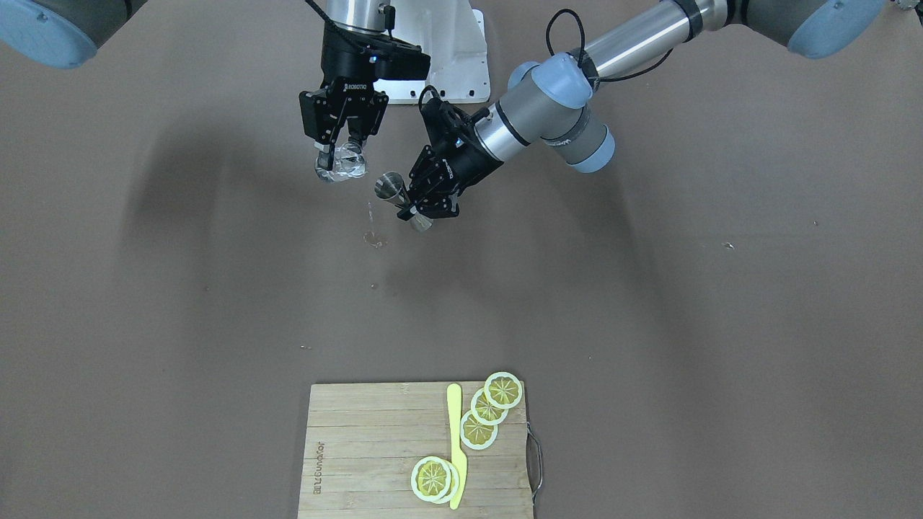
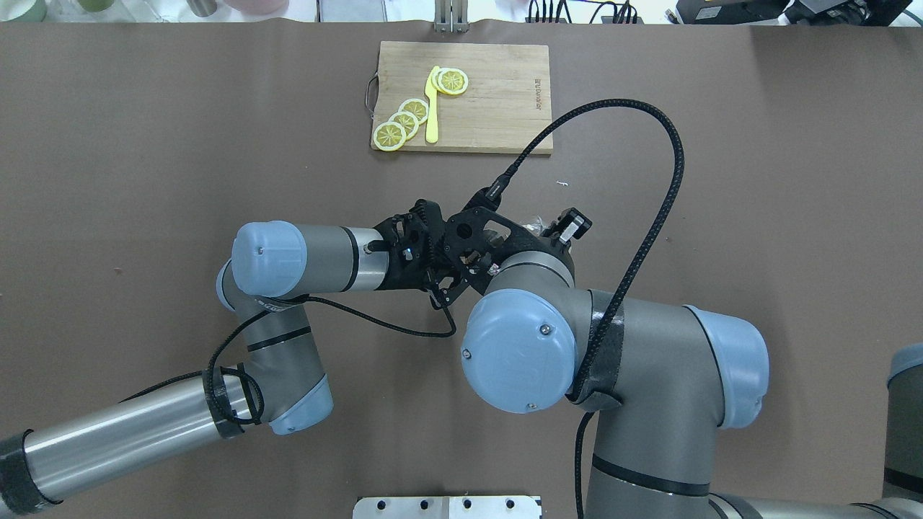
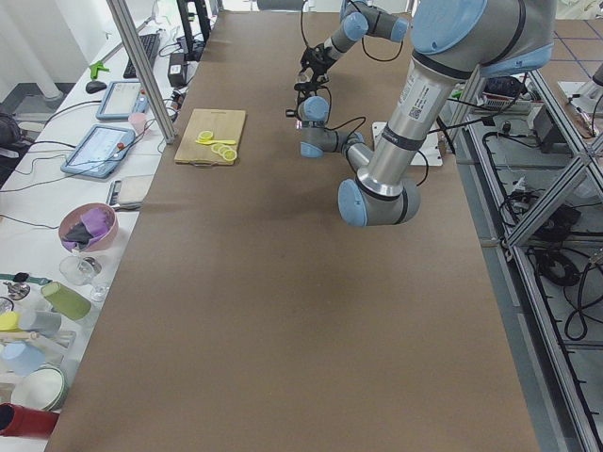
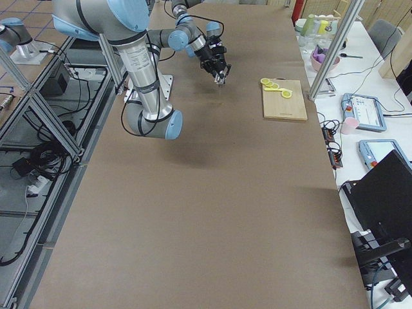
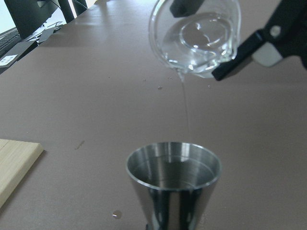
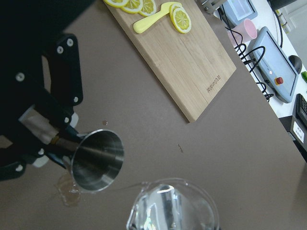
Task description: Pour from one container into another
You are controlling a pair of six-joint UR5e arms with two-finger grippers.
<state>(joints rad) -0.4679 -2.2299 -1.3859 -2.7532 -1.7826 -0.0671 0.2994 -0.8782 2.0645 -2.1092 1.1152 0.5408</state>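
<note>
As the thin stream of water (image 5: 185, 110) leaves the lip of the small, round, clear glass cup (image 5: 195, 36) and passes the small silver-grey metal jigger of hourglass shape (image 5: 173, 177) just outside its far rim, the pour needs, in my judgement, a small correction. The lip should come over the centre of the jigger's mouth. The tilt should also grow slowly, because that mouth is narrow and the jigger seems to hold liquid already. A wet patch (image 1: 373, 239) on the brown table (image 1: 649, 324) below suggests that some water misses.

The right gripper (image 1: 339, 153) has its fingers closed on the cup and holds it tipped. The left gripper (image 1: 414, 210) has its fingers closed on the jigger's narrow waist, and the jigger leans toward the cup. Both vessels hang in the air, near each other but apart. They are between the robot's edge of the table and the wooden cutting board (image 1: 360, 432) at the operators' edge.

The cup is transparent with a thick rim. The jigger's polished inside shows bright reflections.
</note>
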